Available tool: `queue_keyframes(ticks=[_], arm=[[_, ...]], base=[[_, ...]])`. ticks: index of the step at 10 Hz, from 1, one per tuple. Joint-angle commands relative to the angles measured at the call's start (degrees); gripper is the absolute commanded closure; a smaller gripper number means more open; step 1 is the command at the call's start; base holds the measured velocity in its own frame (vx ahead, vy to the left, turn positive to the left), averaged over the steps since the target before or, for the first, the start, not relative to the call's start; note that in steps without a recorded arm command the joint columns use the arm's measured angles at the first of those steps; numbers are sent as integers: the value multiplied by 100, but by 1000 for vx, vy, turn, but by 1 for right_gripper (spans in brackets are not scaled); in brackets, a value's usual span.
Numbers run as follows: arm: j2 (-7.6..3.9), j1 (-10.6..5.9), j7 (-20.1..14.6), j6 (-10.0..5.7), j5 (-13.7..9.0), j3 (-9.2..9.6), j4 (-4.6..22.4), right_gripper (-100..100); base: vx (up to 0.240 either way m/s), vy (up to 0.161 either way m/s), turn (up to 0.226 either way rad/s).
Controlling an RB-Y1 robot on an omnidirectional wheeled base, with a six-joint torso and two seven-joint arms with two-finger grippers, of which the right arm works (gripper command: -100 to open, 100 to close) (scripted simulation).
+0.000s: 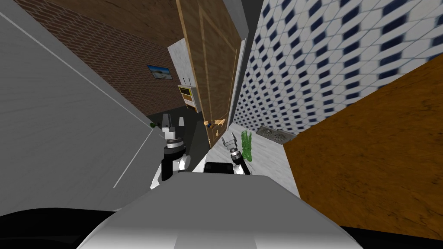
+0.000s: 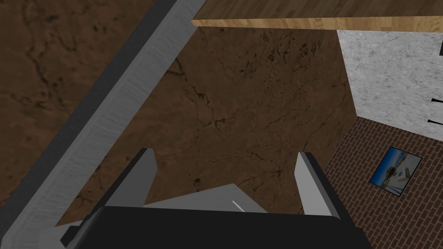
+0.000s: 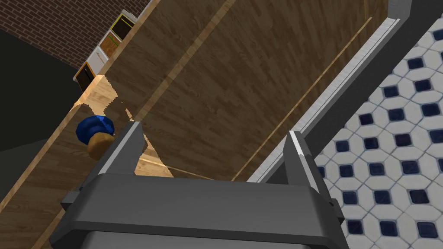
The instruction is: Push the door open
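Two right fingers (image 3: 124, 149) spread before one wooden door (image 3: 207, 86), one blue knob (image 3: 95, 126) beside, two left fingers (image 2: 140, 177) spread

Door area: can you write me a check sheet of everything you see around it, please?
Surface: white speckled floor.
Job's things: wooden door, standing ajar; blue knob near its free edge.
Clutter: green plant on the floor beside the right arm.
Grippers: right gripper faces the door, fingers open, knob just outside them; left gripper is up by the opening, fingers open.
Cables: nothing seen.
Surroundings: blue-and-white tiled wall; brick wall with a picture; small cabinet beyond the door.
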Motion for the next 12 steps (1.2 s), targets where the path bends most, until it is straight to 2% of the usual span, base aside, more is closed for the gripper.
queue_keyframes(ticks=[1,12], arm=[[-55,-80,-232,-63,-5,152,157,-100],[-467,-552,-1679,-424,-41,1143,1153,-100]], base=[[97,15,-21],[99,13,-24]])
